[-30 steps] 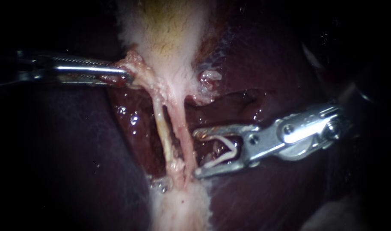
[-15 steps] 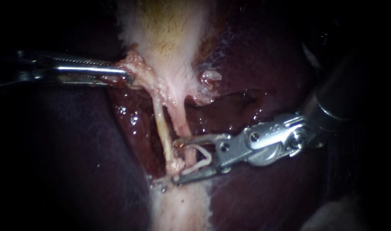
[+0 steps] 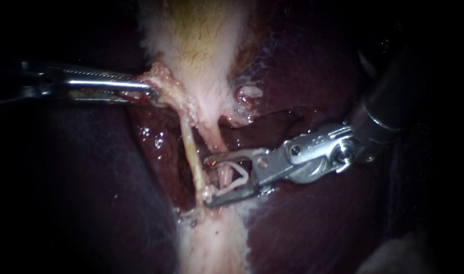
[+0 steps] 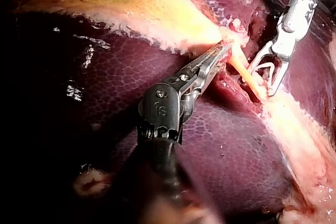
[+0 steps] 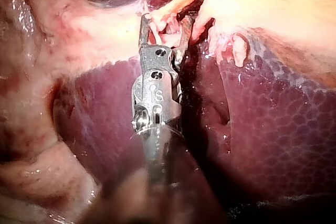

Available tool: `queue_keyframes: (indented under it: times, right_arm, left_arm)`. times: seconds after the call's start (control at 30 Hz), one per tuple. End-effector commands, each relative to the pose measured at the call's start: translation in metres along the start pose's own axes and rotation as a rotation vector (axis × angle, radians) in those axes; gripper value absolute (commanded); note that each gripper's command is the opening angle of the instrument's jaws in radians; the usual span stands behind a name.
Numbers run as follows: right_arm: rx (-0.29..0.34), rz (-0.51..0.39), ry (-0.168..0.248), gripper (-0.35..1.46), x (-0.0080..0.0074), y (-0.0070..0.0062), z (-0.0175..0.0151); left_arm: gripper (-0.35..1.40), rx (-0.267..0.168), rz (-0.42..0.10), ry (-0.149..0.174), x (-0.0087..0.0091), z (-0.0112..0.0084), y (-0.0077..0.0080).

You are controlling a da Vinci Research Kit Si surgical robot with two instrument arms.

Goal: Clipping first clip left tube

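Note:
Two tubes run down from the pale gallbladder (image 3: 201, 40): a thin yellowish left tube (image 3: 191, 152) and a pinker right tube (image 3: 216, 139). My left instrument (image 3: 148, 91) comes in from the left, its jaws shut on tissue at the gallbladder's neck (image 4: 223, 51). My right instrument (image 3: 207, 182) holds a white open clip (image 3: 237, 180) in wide-spread jaws. The right tube passes between those jaws, behind the clip. Their tips end right beside the left tube. In the right wrist view the jaws (image 5: 165, 22) straddle pale tissue.
Dark red liver (image 3: 318, 228) lies on both sides of the tubes, wet and glistening. A small pale stump (image 3: 250, 94) sits right of the gallbladder's neck. A white band of tissue (image 3: 211, 243) continues below the tubes.
My right instrument has moved left with its clip; its jaws, earlier beside the right tube, now straddle it and reach the left tube. The left instrument has held still.

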Motion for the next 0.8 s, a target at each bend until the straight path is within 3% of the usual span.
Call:
queue_keyframes:
  times: [0.03, 0.2, 0.4, 0.5, 0.8]
  right_arm:
    - [-0.002, 0.0, 0.001, 0.49, 0.0001, 0.0001, 0.0004]
    - [-0.005, -0.001, 0.022, 0.5, 0.0003, 0.0005, 0.0022]
    - [0.081, 0.005, 0.073, 0.5, 0.0003, 0.0002, 0.0028]
    - [0.137, 0.023, 0.116, 0.5, 0.0004, -0.0003, 0.0027]
    - [0.236, 0.03, 0.179, 0.48, 0.0016, -0.0027, 0.0029]
  left_arm:
    - [-0.35, 0.0, 0.0, 0.0, 0.0, 0.0, 0.0]
    - [-0.35, 0.001, 0.0, 0.0, 0.0, 0.0002, 0.0]
    - [-0.35, 0.001, 0.0, 0.0, 0.0, 0.0002, 0.0]
    - [-0.35, 0.001, 0.001, 0.0, 0.0, 0.0002, 0.0]
    - [-0.35, 0.0, 0.001, 0.0, -0.0001, 0.0002, -0.0001]
